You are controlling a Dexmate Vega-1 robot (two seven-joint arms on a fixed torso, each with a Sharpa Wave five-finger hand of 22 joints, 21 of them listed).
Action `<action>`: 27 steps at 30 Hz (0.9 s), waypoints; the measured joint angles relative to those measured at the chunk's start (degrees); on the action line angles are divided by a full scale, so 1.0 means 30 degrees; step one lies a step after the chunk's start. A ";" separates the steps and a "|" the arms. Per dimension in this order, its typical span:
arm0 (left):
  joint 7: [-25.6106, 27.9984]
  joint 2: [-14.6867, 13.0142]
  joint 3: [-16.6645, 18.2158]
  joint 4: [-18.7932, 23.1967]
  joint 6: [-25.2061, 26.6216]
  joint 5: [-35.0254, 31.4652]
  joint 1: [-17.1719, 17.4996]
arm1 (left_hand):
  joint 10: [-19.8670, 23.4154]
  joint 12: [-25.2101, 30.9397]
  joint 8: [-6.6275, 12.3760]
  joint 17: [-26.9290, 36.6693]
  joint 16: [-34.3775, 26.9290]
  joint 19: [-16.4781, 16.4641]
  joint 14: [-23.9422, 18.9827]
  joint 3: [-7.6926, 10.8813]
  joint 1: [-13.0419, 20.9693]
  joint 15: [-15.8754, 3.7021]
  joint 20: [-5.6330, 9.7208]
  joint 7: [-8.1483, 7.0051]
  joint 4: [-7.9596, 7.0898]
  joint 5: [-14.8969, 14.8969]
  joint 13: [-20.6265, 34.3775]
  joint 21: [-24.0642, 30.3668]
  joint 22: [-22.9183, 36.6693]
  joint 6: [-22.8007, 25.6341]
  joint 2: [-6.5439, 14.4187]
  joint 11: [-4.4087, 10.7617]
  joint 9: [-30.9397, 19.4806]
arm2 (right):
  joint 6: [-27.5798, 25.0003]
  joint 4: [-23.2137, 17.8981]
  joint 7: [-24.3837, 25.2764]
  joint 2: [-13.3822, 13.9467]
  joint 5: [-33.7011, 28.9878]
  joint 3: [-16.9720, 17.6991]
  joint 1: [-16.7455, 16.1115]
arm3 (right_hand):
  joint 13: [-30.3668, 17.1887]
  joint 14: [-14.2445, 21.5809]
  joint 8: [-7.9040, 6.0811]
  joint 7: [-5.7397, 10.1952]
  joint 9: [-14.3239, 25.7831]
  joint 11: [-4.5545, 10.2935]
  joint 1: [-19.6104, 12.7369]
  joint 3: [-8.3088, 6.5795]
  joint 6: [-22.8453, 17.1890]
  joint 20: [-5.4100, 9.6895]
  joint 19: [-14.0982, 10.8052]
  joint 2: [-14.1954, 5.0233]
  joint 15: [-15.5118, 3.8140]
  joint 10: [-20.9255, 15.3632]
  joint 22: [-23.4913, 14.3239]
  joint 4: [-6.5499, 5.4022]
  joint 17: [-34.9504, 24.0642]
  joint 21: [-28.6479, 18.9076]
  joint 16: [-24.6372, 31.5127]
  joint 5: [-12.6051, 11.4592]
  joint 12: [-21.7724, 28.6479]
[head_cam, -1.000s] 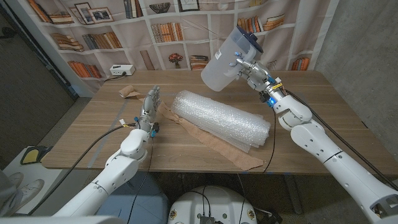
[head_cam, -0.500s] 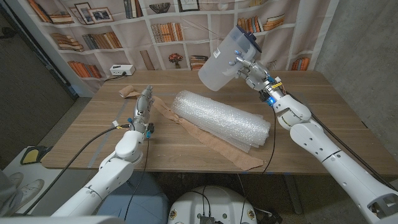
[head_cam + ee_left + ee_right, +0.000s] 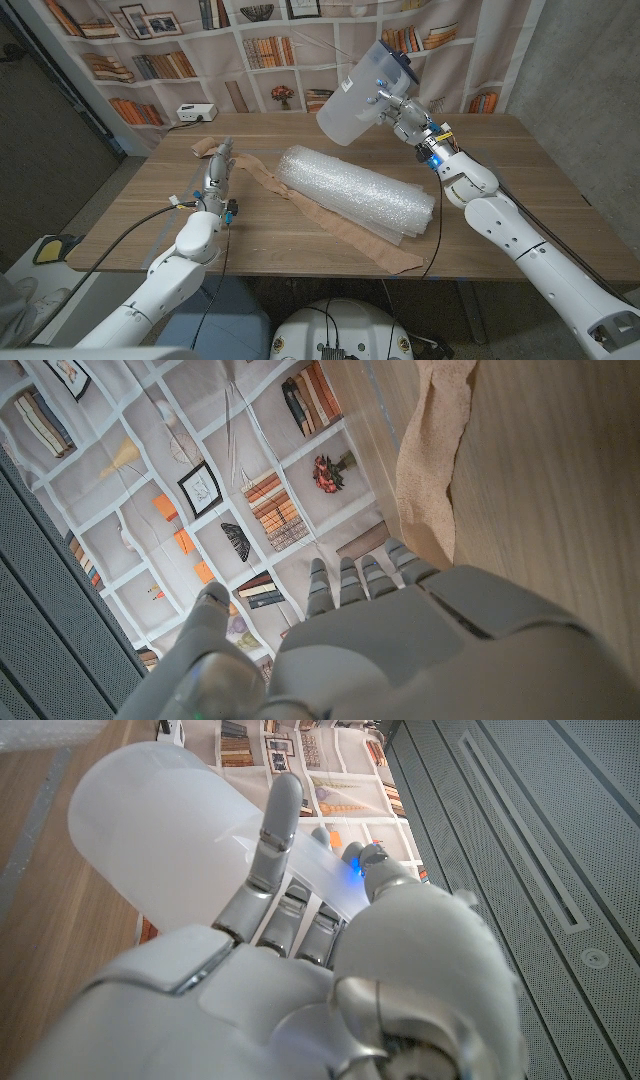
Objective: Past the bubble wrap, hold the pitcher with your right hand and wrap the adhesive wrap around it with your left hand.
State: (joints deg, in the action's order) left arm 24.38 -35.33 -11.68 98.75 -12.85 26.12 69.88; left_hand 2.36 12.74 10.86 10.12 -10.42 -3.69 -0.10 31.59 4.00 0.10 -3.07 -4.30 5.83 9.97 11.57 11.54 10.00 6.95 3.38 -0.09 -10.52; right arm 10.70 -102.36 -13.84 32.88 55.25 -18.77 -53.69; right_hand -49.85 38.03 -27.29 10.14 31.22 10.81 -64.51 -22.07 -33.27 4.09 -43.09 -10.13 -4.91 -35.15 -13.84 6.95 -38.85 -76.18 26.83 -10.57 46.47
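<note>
From the head view, my right hand [image 3: 400, 112] grips the translucent pitcher [image 3: 362, 92] by its handle side and holds it in the air, tilted, above the far edge of the bench [image 3: 520, 180], just beyond the roll of bubble wrap [image 3: 355, 190] that lies across the middle. So the holding half of the job looks done. My left hand [image 3: 217, 170] stands on the left of the bench, fingers straight and pointing away from me, holding nothing. The tan adhesive wrap [image 3: 330, 222] runs as a long strip from a bunched end at the far left [image 3: 207, 148], past my left hand and under the near side of the bubble wrap. None of it is on the pitcher, so I judge the wrapping has not yet begun: I have to pick up the strip, carry it over the bubble wrap and wind it round.

In the left wrist view, my left hand [image 3: 400, 630] shows its palm side, fingers extended close together and empty, with the tan wrap [image 3: 430, 455] lying on the wood just ahead of the fingertips; I cannot tell whether they touch it.

In the right wrist view, my right hand [image 3: 290, 950] has its fingers [image 3: 275, 830] laid against the pitcher's [image 3: 170, 830] cloudy wall, clasping it above the wood.
</note>
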 measured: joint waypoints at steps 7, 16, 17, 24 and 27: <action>0.0463 -0.0222 0.0488 0.0132 0.0107 -0.0495 0.0195 | -0.0001 0.0000 0.0000 0.0001 0.0000 0.0000 0.0000 -0.0083 0.0000 0.0000 0.0000 0.0000 0.0082 0.0000 0.0000 0.0000 0.0000 0.0000 0.0000 0.0000 0.0000 | -0.0223 -0.0320 -0.0026 -0.0017 0.0510 0.0172 -0.0266 | -0.0058 0.0009 0.0000 -0.0001 -0.0001 -0.0002 -0.0001 0.0001 0.0000 -0.0002 0.0002 0.0001 -0.0005 0.0002 0.0180 0.0000 -0.0162 -0.0253 0.0002 0.0000 -0.0013; 0.0781 -0.0633 0.1091 0.0297 0.0293 -0.1168 0.0291 | -0.0002 0.0000 0.0000 0.0002 0.0000 0.0001 0.0000 -0.0083 0.0072 0.0000 0.0000 0.0000 0.0081 -0.0001 0.0000 0.0000 0.0000 0.0000 0.0070 -0.0001 0.0000 | -0.0341 -0.0695 0.0048 0.0195 0.0706 0.0406 -0.0587 | -0.0064 0.0119 0.0000 -0.0002 -0.0002 -0.0006 0.0106 0.0002 0.0001 -0.0003 0.0003 0.0092 -0.0012 0.0002 0.0442 0.0000 -0.0174 -0.0423 0.0003 0.0000 -0.0001; 0.0802 -0.0698 0.1156 0.0320 0.0319 -0.1217 0.0297 | -0.0002 0.0000 0.0000 0.0002 0.0000 0.0000 0.0000 -0.0083 0.0080 0.0000 0.0000 0.0000 0.0081 0.0000 0.0000 0.0000 0.0000 0.0000 0.0078 -0.0001 0.0000 | -0.0348 -0.0722 0.0072 0.0212 0.0726 0.0422 -0.0610 | -0.0065 0.0133 0.0000 -0.0002 -0.0003 -0.0006 0.0129 0.0002 0.0001 -0.0003 0.0003 0.0069 -0.0001 0.0002 0.0445 0.0000 -0.0456 -0.0475 0.0003 0.0000 -0.0001; 0.1014 -0.0974 0.1477 0.0489 0.0683 -0.1794 0.0318 | 0.0067 0.0000 0.0000 0.0003 0.0000 0.0000 0.0000 -0.0082 0.0080 0.0000 0.0000 0.0000 0.0081 0.0000 0.0000 0.0000 0.0000 0.0000 0.0078 0.0068 0.0000 | -0.0359 -0.1013 0.0147 0.0330 0.0837 0.0595 -0.0907 | -0.0011 0.0137 0.0000 -0.0003 -0.0004 -0.0009 0.0171 -0.0079 0.0002 -0.0003 0.0004 0.0027 -0.0003 0.0005 0.0613 0.0081 -0.0561 -0.0626 0.0003 0.0000 -0.0001; 0.1091 -0.1108 0.1645 0.0612 0.0834 -0.1991 0.0343 | 0.0139 0.0000 0.0000 0.0004 0.0000 0.0000 0.0000 -0.0082 0.0080 0.0000 0.0000 0.0000 0.0081 0.0000 0.0000 0.0000 -0.0001 0.0001 0.0078 -0.0004 0.0000 | -0.0341 -0.1095 0.0148 0.0348 0.0887 0.0646 -0.1029 | -0.0001 0.0166 0.0000 -0.0004 -0.0004 -0.0009 0.0171 -0.0079 0.0002 -0.0004 0.0005 0.0027 -0.0026 0.0005 0.0622 0.0081 -0.0565 -0.0628 0.0003 0.0000 -0.0001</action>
State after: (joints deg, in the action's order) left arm 27.65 -38.65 -6.74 100.59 -10.35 20.15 70.91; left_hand 2.78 12.74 10.86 10.13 -10.42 -3.68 -0.09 31.35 4.24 0.09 -3.07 -4.30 6.07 9.97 11.57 11.54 10.00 6.95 3.62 -0.11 -10.52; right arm 9.68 -105.64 -13.39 33.93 57.91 -16.84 -56.78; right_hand -49.85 38.53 -27.29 10.13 31.20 10.78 -64.00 -22.31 -33.26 4.07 -43.08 -10.05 -4.99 -35.13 -11.97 7.19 -40.55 -78.07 26.84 -10.57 46.47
